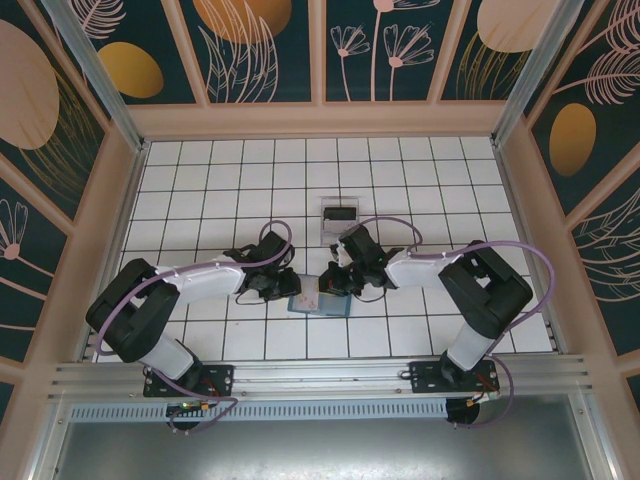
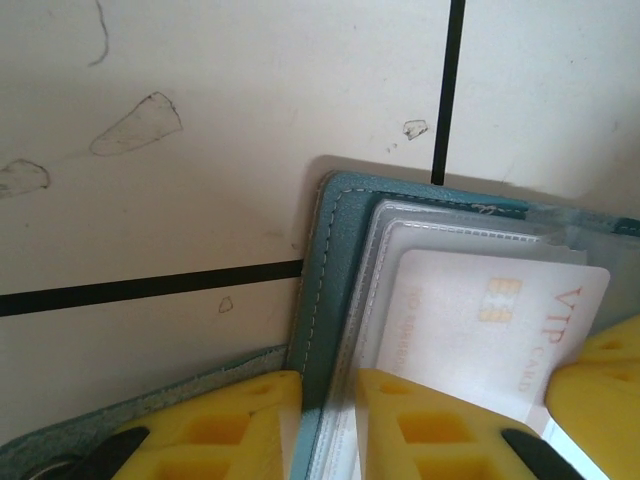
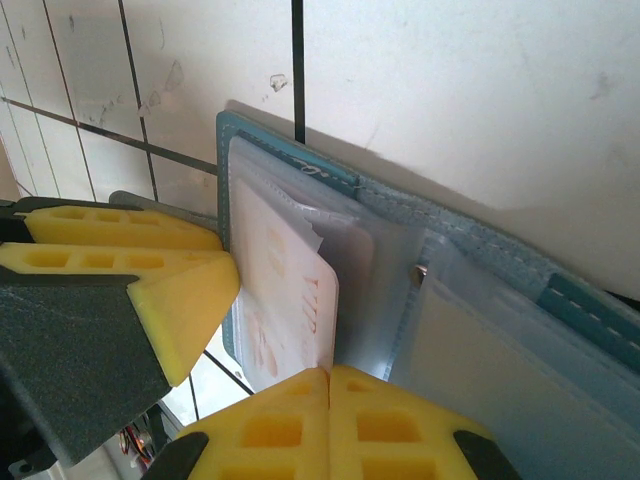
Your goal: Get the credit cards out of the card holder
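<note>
The teal card holder (image 1: 320, 304) lies open on the white-tiled worktop (image 1: 200, 180), its grey-blue inside and clear plastic sleeves (image 3: 385, 270) facing up. The left gripper (image 2: 328, 400) reaches in from the card holder's left side. Its jaws grasp the cover there, and the stitched teal edge runs up between the two yellow fingers (image 2: 230, 425). The right gripper (image 3: 328, 385) comes in from the card holder's right side. Its jaws are clenched, tips pressed together on a corner of the pale credit card (image 2: 490, 320). That card is pinkish white, with a gold chip and the lettering VIP CARD. It slants up from the card holder's sleeves, close to the edge that the left gripper grasps. Its far edge is sharp and uncovered, but how much of the rest sits inside a pocket cannot be told. A small strap tab (image 3: 590, 310) shows at the card holder's left end, beside the left gripper. The two grippers face each other across the card holder, very near one another. Beyond the card holder, on its far side and apart from it, stands a clear tray (image 1: 325, 228). The dark credit card (image 1: 341, 213) lies in it.
</note>
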You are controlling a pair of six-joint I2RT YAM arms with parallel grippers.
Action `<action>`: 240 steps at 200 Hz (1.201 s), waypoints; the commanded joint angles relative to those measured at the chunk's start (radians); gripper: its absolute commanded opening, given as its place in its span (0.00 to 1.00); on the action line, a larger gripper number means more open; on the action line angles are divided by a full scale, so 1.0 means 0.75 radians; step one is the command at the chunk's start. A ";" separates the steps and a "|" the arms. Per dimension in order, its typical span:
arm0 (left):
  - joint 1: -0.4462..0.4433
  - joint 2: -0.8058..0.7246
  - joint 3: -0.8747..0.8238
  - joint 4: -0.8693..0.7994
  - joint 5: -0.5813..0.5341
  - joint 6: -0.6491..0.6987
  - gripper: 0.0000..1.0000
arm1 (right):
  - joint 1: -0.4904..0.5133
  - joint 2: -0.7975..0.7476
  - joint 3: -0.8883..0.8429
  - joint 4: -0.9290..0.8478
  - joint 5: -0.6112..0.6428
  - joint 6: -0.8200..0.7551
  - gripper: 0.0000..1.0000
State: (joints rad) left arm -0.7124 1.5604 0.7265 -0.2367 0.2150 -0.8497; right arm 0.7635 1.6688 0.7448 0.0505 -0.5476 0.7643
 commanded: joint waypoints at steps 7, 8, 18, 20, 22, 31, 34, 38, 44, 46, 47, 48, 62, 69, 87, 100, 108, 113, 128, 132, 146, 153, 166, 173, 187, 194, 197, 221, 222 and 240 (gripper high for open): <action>-0.006 0.047 -0.045 -0.081 -0.070 -0.001 0.24 | -0.006 -0.048 -0.022 -0.055 -0.002 -0.021 0.00; -0.006 0.047 -0.045 -0.081 -0.070 -0.001 0.24 | -0.006 -0.049 -0.022 -0.055 -0.002 -0.021 0.00; -0.006 0.047 -0.044 -0.083 -0.070 0.000 0.24 | -0.006 -0.053 -0.022 -0.059 0.001 -0.022 0.00; -0.006 0.047 -0.045 -0.083 -0.070 0.000 0.24 | -0.007 -0.054 -0.022 -0.062 0.002 -0.022 0.00; -0.005 0.048 -0.044 -0.083 -0.071 -0.001 0.24 | -0.007 -0.056 -0.022 -0.064 0.002 -0.022 0.00; -0.006 0.049 -0.042 -0.083 -0.070 0.001 0.24 | -0.008 -0.059 -0.021 -0.069 0.006 -0.022 0.00; -0.007 0.049 -0.042 -0.083 -0.069 0.001 0.24 | -0.008 -0.060 -0.020 -0.071 0.007 -0.023 0.00; -0.007 0.049 -0.043 -0.083 -0.069 0.001 0.24 | -0.007 -0.060 -0.018 -0.076 0.010 -0.023 0.00; -0.006 0.051 -0.044 -0.083 -0.072 0.002 0.24 | -0.010 -0.062 -0.016 -0.083 0.014 -0.024 0.00; -0.005 0.051 -0.044 -0.083 -0.072 0.002 0.24 | -0.010 -0.062 -0.017 -0.085 0.014 -0.025 0.00; -0.005 0.051 -0.044 -0.083 -0.072 0.002 0.24 | -0.010 -0.064 -0.016 -0.086 0.015 -0.025 0.00; -0.006 0.051 -0.044 -0.083 -0.072 0.002 0.24 | -0.010 -0.064 -0.017 -0.088 0.016 -0.026 0.00; -0.007 0.053 -0.044 -0.084 -0.072 0.003 0.23 | -0.010 -0.069 -0.011 -0.102 0.023 -0.027 0.00; -0.006 0.053 -0.044 -0.083 -0.073 0.003 0.23 | -0.011 -0.076 -0.011 -0.110 0.027 -0.030 0.00; -0.007 0.053 -0.043 -0.083 -0.070 0.003 0.23 | -0.010 -0.082 -0.005 -0.141 0.042 -0.036 0.00; -0.007 0.053 -0.044 -0.083 -0.070 0.000 0.23 | -0.010 -0.087 0.001 -0.161 0.054 -0.040 0.00; -0.006 0.051 -0.044 -0.082 -0.070 0.001 0.23 | -0.009 -0.091 0.003 -0.173 0.059 -0.044 0.00; -0.006 0.051 -0.044 -0.081 -0.070 0.002 0.23 | -0.010 -0.091 0.003 -0.178 0.062 -0.044 0.00; -0.007 0.051 -0.042 -0.083 -0.072 0.001 0.23 | -0.010 -0.097 0.007 -0.197 0.072 -0.049 0.00; -0.007 0.051 -0.042 -0.083 -0.072 0.002 0.23 | -0.010 -0.099 0.009 -0.203 0.075 -0.051 0.00; -0.007 0.051 -0.042 -0.081 -0.067 0.002 0.23 | -0.012 -0.106 0.011 -0.216 0.084 -0.055 0.00; -0.007 0.050 -0.042 -0.081 -0.068 0.001 0.23 | -0.012 -0.112 0.013 -0.219 0.086 -0.054 0.00; -0.007 0.047 -0.040 -0.081 -0.066 0.002 0.23 | -0.012 -0.120 0.013 -0.221 0.086 -0.055 0.00; -0.007 0.047 -0.037 -0.081 -0.066 0.002 0.23 | -0.013 -0.124 0.015 -0.220 0.085 -0.052 0.00; -0.007 0.045 -0.032 -0.075 -0.053 0.001 0.23 | -0.012 -0.123 0.008 -0.181 0.062 -0.043 0.00; -0.005 0.045 -0.034 -0.066 -0.045 0.000 0.23 | -0.012 -0.117 0.003 -0.160 0.051 -0.037 0.00; -0.006 0.044 -0.034 -0.064 -0.042 -0.001 0.23 | -0.012 -0.114 0.003 -0.151 0.043 -0.034 0.00; -0.006 0.044 -0.038 -0.059 -0.039 0.000 0.23 | -0.012 -0.071 0.003 -0.111 0.014 -0.016 0.04; -0.006 0.044 -0.038 -0.059 -0.039 0.000 0.23 | -0.012 -0.069 0.003 -0.112 0.014 -0.015 0.04; -0.006 0.041 -0.045 -0.055 -0.037 -0.004 0.23 | -0.012 -0.054 -0.005 -0.095 0.020 -0.009 0.08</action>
State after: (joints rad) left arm -0.7124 1.5604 0.7269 -0.2386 0.2119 -0.8497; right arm 0.7589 1.6035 0.7433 -0.0448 -0.5110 0.7456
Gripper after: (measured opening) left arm 0.231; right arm 0.062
